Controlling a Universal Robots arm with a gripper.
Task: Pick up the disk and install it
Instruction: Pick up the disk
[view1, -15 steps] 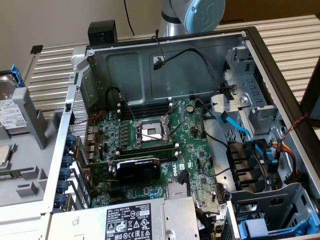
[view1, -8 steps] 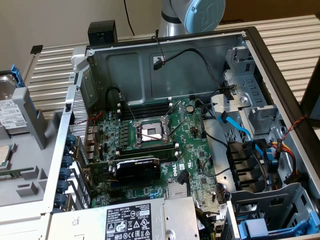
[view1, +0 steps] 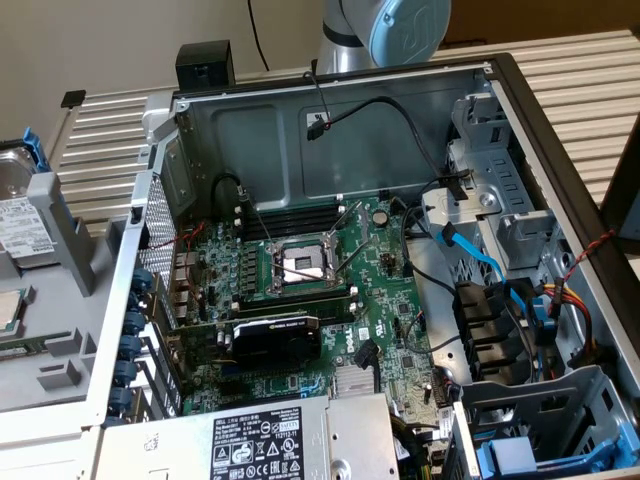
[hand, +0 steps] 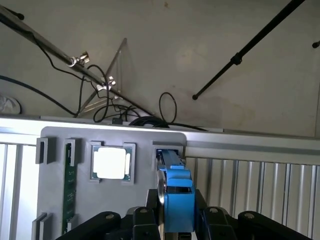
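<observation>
Biggest worry first: the computer case (view1: 270, 130) is pretty crowded. Loose cables (view1: 465, 255) hang right by the drive cage (view1: 500, 225), so we reckon a disk carried in there could easily snag one.

Next, the grey tray (hand: 55, 200). The disk (hand: 176, 192) stands on edge in one of its slots. A lift that isn't dead straight could jam it against the slot walls and drag the tray along.

Then the grip itself. The gripper (hand: 177, 222) straddles the disk, set roughly as wide as the disk is thick. Whether it's actually clamped or just sitting alongside, we can't tell. It's lined up on the blue plastic rail, not bare metal, so a weak squeeze might let the disk tilt or slip.

On views: the wrist view gives us the gripper over the disk, plus the processor chip (hand: 111, 163) and memory stick (hand: 69, 187) in neighbouring pockets. The exterior view gives us the inside of the case and the disk's white label, over at the exterior view's left, just outside the case.
</observation>
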